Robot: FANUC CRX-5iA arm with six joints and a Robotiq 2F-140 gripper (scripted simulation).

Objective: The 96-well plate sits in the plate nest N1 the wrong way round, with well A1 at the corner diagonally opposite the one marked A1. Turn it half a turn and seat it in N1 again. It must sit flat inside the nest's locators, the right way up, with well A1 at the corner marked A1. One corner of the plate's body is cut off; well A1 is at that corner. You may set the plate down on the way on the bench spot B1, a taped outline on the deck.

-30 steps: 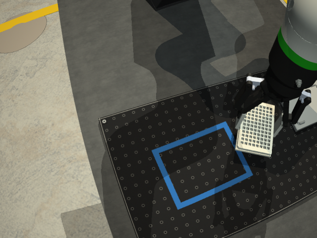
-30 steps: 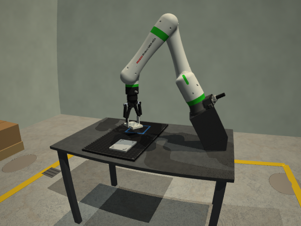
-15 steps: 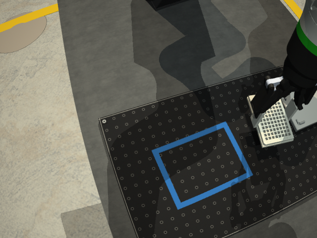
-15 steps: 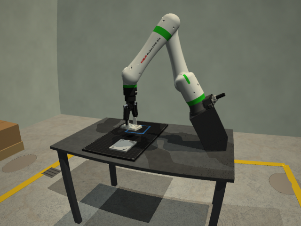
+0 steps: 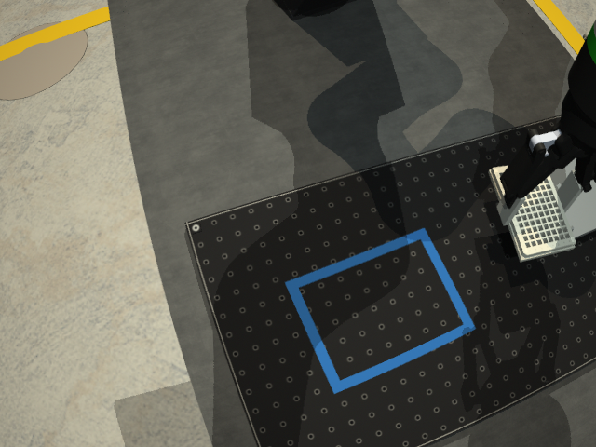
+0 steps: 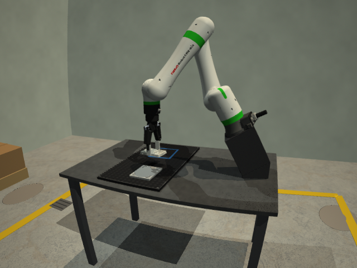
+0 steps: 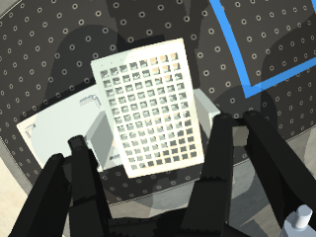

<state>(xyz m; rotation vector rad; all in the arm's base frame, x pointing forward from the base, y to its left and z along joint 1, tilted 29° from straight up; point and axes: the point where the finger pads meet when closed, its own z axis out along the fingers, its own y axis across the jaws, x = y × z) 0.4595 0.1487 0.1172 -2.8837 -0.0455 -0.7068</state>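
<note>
Plate (image 7: 150, 107) clamped between jaws

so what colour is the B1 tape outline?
Blue rectangular tape outline on the black deck; clearest in top view.

one 96-well plate (image 5: 541, 214), one plate nest (image 6: 145, 172), one blue taped outline (image 5: 380, 309), one perforated deck (image 5: 269, 307), one table (image 6: 230, 196)

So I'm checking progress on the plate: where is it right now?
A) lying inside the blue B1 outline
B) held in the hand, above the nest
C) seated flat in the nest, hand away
B: the hand grips the plate partly over the nest, and the blue outline holds nothing.
</note>
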